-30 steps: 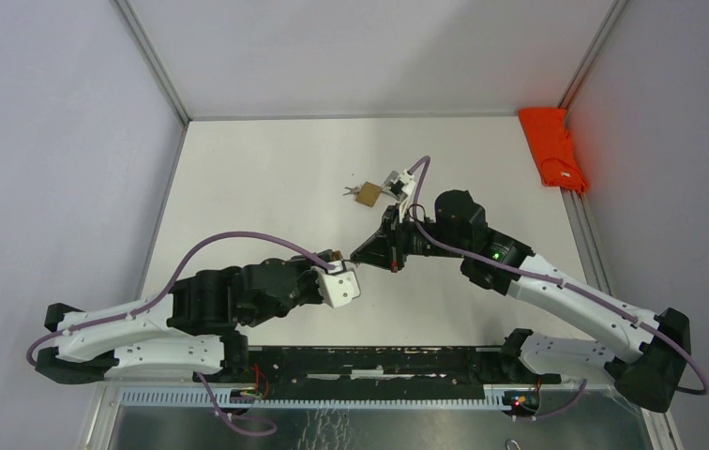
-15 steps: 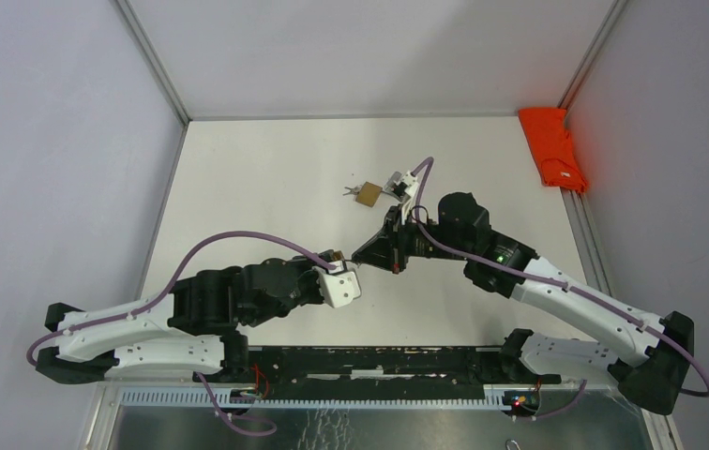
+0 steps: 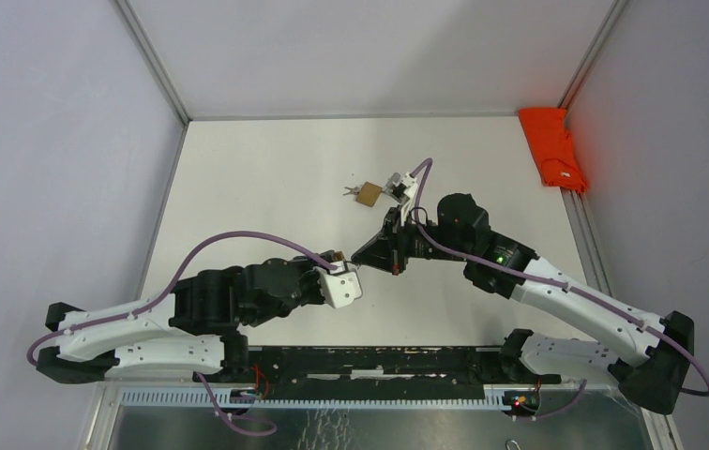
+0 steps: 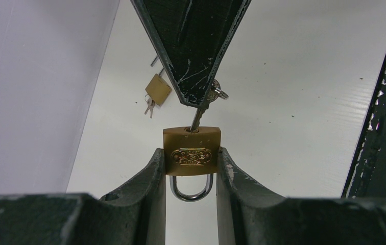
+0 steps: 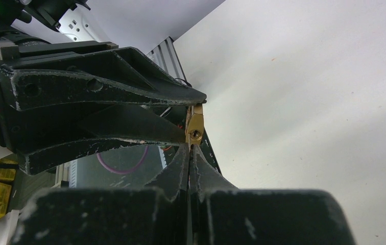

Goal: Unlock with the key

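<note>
A white surface (image 3: 266, 187) carries a brass padlock (image 3: 367, 194) lying flat near its middle, small keys (image 3: 349, 191) touching the padlock's left side. An orange-red cloth (image 3: 552, 145) lies along the far right edge.

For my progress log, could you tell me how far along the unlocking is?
Done: the left gripper clamps the padlock, and the key is at the keyhole. In hand: the right gripper pinches the key. Remaining: inserting and turning it; the shackle looks closed.
</note>
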